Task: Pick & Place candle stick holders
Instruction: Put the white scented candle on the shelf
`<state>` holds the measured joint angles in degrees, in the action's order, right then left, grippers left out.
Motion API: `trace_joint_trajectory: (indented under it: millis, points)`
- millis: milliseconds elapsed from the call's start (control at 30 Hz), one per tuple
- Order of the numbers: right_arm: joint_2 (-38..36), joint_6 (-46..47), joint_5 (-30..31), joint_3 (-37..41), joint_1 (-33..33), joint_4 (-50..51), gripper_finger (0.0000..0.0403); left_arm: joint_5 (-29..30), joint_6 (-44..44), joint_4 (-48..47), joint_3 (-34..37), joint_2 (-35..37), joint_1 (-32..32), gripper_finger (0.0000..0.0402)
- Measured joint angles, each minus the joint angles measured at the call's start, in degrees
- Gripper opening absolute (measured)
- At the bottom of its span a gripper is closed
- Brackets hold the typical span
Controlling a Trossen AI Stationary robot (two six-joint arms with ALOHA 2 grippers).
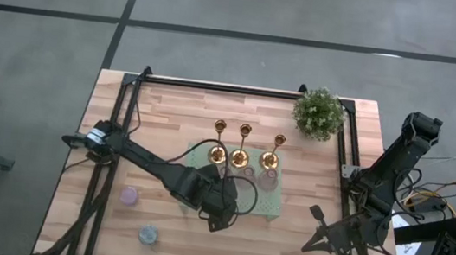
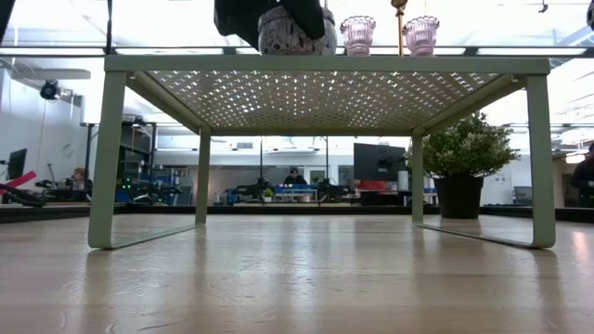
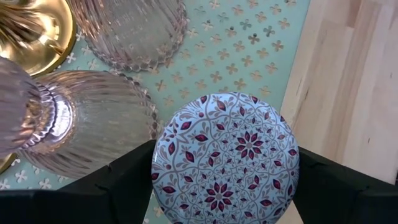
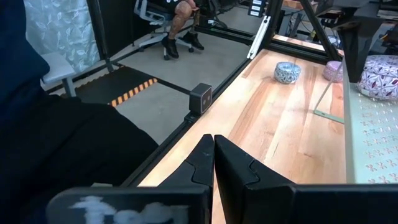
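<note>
My left gripper [image 1: 223,204] is over the near part of a pale green perforated stand [image 1: 266,204], shut on a squat round holder [image 3: 225,158] with a blue-white and maroon flower pattern. Two pink ribbed glass holders [image 3: 99,121] [image 3: 134,28] stand on the stand right beside it. Three gold holders [image 1: 241,147] stand in a row on the stand's far part. A pink holder [image 1: 129,195] and a bluish holder [image 1: 148,236] sit on the table at the near left. My right gripper [image 4: 214,146] is shut and empty near the table's right edge. My left gripper pinches the patterned holder by its round side wall [image 3: 155,168] between the two fingers, one on each opposite side. The fingers [image 3: 127,174] come from above, pointing down. The holder is upright, its bottom [image 2: 297,51] at the stand's top; whether it rests there I cannot tell.
A potted green plant [image 1: 319,112] stands at the table's far right. The stand's legs [image 2: 104,158] lift its top well above the table. Bare wood lies at the table's far left and near right. A person sits in the room beyond [image 4: 180,18].
</note>
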<state>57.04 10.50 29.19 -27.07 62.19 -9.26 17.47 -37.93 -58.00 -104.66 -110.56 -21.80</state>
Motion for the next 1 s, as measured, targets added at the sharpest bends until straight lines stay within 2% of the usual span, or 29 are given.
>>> trace_joint_trajectory:
  millis: [700, 1000]
  points:
    - [0.0, 0.0, 0.0, 0.0, 0.0, 0.0, 0.0008, 0.5, -3.7, 0.1, 0.0, 0.0, 0.2, 0.0318]
    - [0.0, 0.0, 0.0, 0.0, 0.0, 0.0, 0.0008, 2.1, -4.2, 0.1, 0.0, 0.0, 0.3, 0.0354]
